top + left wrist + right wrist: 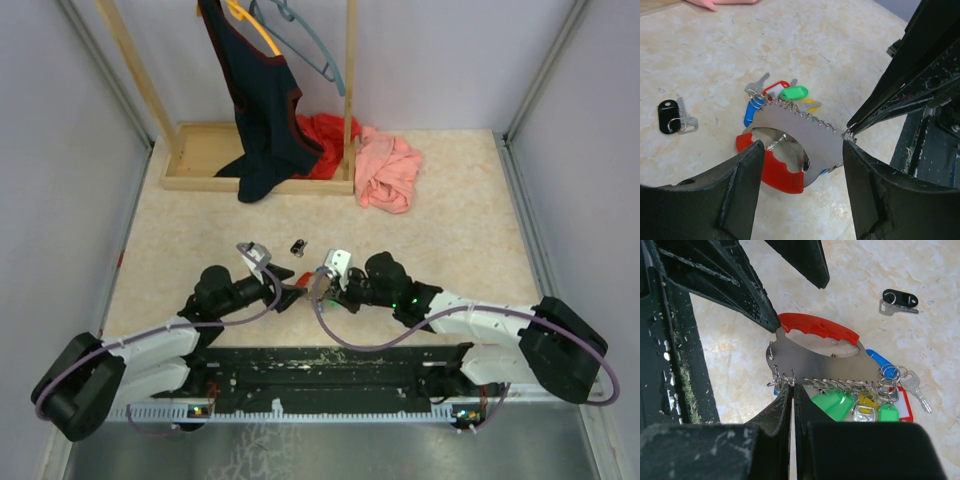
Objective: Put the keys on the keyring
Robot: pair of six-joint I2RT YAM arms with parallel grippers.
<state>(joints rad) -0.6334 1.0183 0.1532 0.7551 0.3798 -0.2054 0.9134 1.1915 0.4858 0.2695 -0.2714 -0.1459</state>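
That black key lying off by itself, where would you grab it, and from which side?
Probably grip the black key by its plastic head, across the narrow sides, coming straight down: it lies flat on the table, apart from the keyring, and the head is wider than the thin blade.

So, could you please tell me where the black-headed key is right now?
The black-headed key lies alone on the table, just beyond the keyring in the top view, and to its left, apart, in the left wrist view.
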